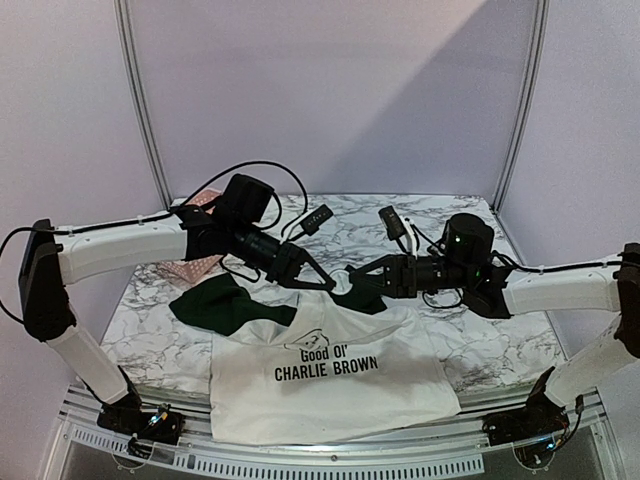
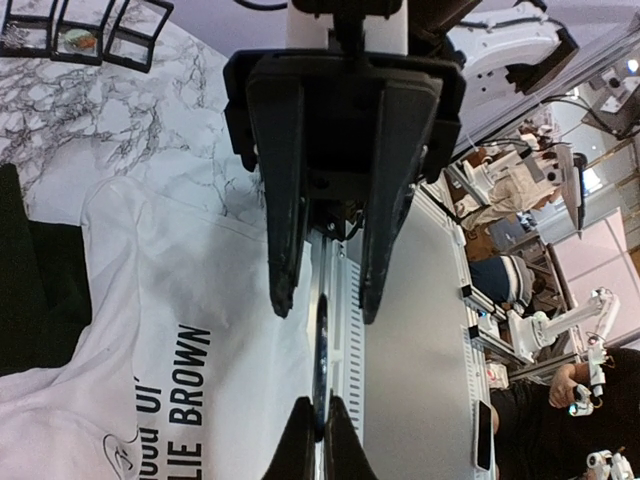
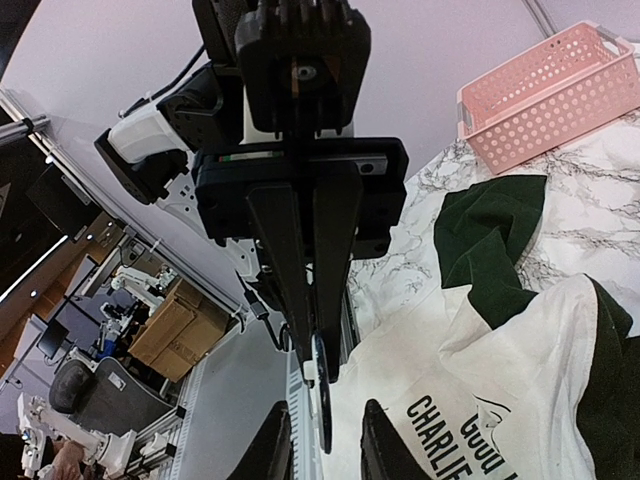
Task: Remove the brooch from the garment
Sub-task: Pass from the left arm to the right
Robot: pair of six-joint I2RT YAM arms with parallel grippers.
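- Pinched fingertips of the left gripper point(image 2: 319, 432) fill the bottom of the left wrist view, clenched on the brooch point(image 2: 320, 352), a thin dark disc seen edge-on.
- Facing it head-on, the right gripper point(image 3: 323, 418) has its two fingers parted, one on either side of the brooch, with a gap showing on both sides and neither pad touching it.
- From above, the two arms meet nose to nose over the middle of the table, their claws just above the shirt's neckline.
- The brooch is held up in the air between the claws. No part of it is caught in the cloth.
- The garment point(image 1: 330, 395), a white T-shirt printed "Good Ol' CHARLIE BROWN", lies flat at the near middle of the marble table point(image 1: 460, 345), print up.
- One dark green sleeve point(image 1: 225, 305) spreads out to the left, beneath the left arm.
- A pink perforated basket point(image 3: 545, 95) sits on the marble beyond that sleeve, well apart from the claws.
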